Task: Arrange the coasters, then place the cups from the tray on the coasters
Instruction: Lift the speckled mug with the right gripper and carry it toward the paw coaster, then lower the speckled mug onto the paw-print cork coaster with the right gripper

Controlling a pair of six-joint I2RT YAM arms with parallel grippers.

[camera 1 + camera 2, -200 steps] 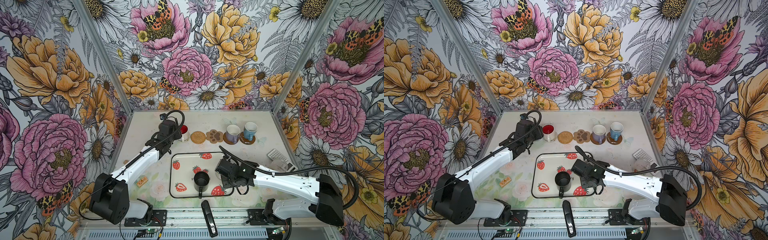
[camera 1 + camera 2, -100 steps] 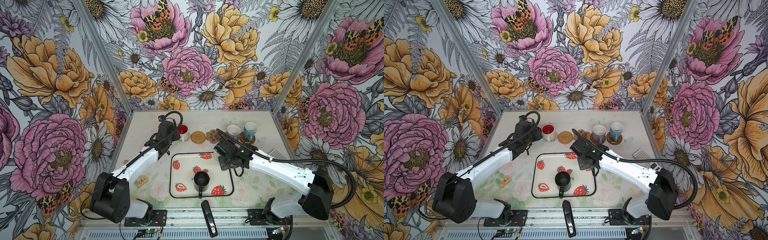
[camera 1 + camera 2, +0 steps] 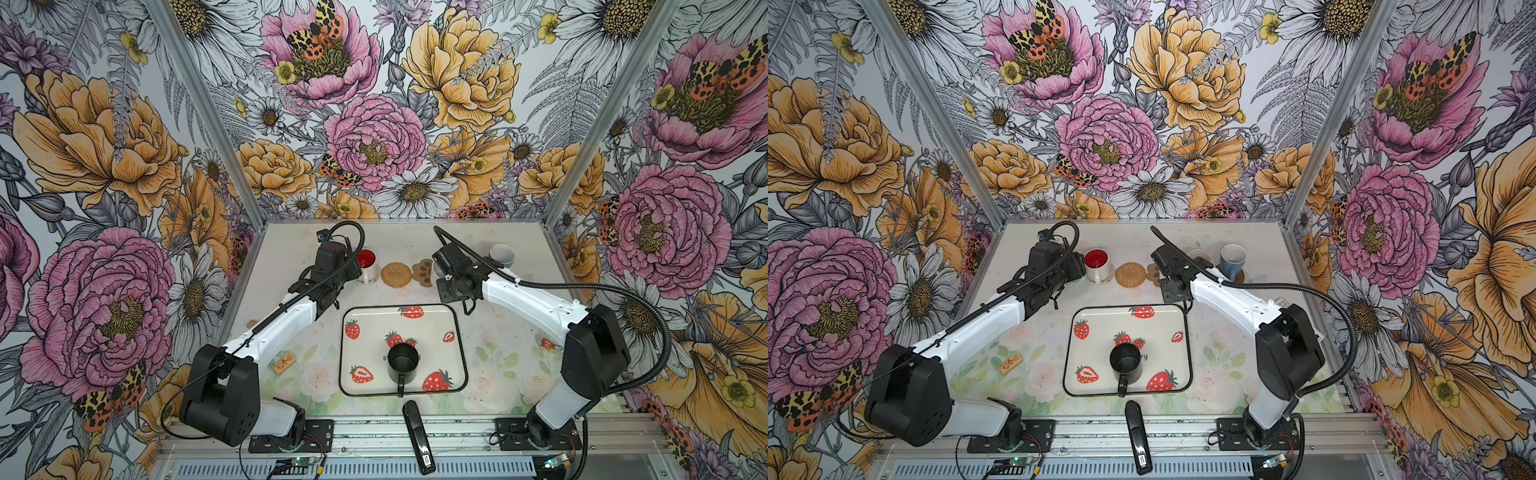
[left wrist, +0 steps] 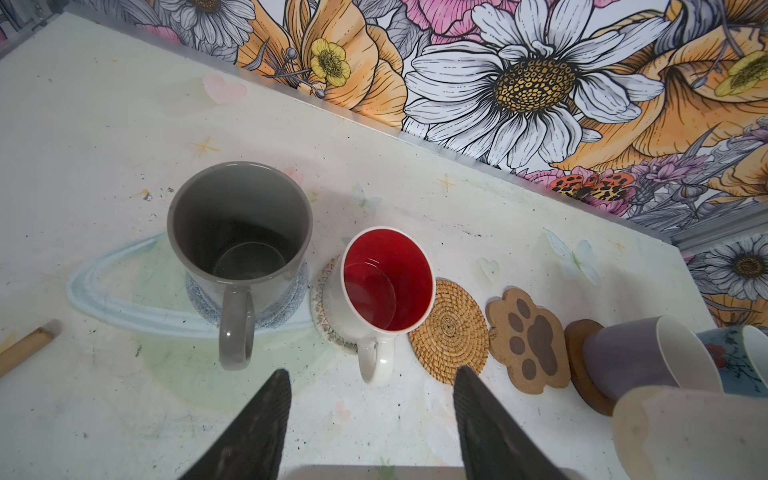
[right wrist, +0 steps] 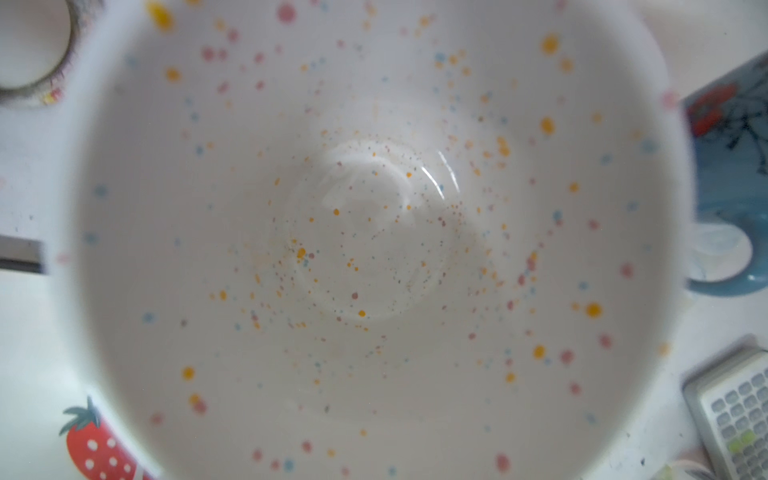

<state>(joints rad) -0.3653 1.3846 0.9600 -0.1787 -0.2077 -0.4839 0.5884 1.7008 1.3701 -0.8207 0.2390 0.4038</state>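
Tray [image 3: 365, 353] lower centre, only black mug [image 3: 403, 361] on it. Right arm [image 3: 519, 299] stretched to back row; right fingers hidden under wrist, judged clamped on white mug [image 5: 374, 249]. Bare paw coaster [image 3: 424, 272] just left of it, right arm nearer. Left fingers [image 4: 266, 415] spread, empty, beside red-lined mug [image 4: 386, 282].

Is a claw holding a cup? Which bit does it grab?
The right claw holds the white speckled mug; the gripped part is hidden. The left claw is empty.

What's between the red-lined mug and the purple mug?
Two bare coasters, seen in the left wrist view: the woven rattan coaster, then the paw-shaped coaster.
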